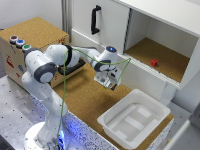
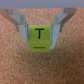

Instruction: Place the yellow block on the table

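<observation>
Yellow block, T face toward the wrist camera, sits clamped between end effector fingers.

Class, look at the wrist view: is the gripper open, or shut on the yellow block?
Shut on the yellow block: the gripper fingers press both its sides.

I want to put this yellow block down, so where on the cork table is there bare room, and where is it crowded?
Bare cork on the table runs from the gripper toward the arm's base, between the button box and the white bin. The yellow block sits between the fingers over bare cork. The table is crowded near the bin and the cabinet.
</observation>
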### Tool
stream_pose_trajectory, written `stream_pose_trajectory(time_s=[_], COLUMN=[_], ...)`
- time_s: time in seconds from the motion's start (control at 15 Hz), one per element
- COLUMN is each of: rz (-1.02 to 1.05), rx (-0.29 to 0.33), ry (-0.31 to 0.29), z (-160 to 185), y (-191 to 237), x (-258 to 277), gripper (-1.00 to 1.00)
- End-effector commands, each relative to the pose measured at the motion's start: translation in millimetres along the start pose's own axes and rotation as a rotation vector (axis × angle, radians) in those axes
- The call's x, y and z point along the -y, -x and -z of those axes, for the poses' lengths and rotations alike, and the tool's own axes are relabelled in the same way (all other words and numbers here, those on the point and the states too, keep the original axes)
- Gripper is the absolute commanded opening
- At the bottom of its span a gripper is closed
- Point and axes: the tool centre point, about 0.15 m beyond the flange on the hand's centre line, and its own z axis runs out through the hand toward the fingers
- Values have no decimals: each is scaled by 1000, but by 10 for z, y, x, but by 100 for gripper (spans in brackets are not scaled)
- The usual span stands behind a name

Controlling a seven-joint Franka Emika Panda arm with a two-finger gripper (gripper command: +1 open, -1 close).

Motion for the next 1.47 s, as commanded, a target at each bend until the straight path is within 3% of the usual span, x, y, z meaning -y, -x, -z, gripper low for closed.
stream_pose_trajectory(time_s=[0.0,0.2,0.27,0.8,1.4], rz=[-2,-18,-18,-25,30], rx=[17,24,13,19,11], ry=[31,26,9,-7,-23], z=[-427,-378,-275,215,309], y=[-97,-106,-93,32,-38], x=[33,51,59,188,413], gripper=[-100,-100,100,100,100])
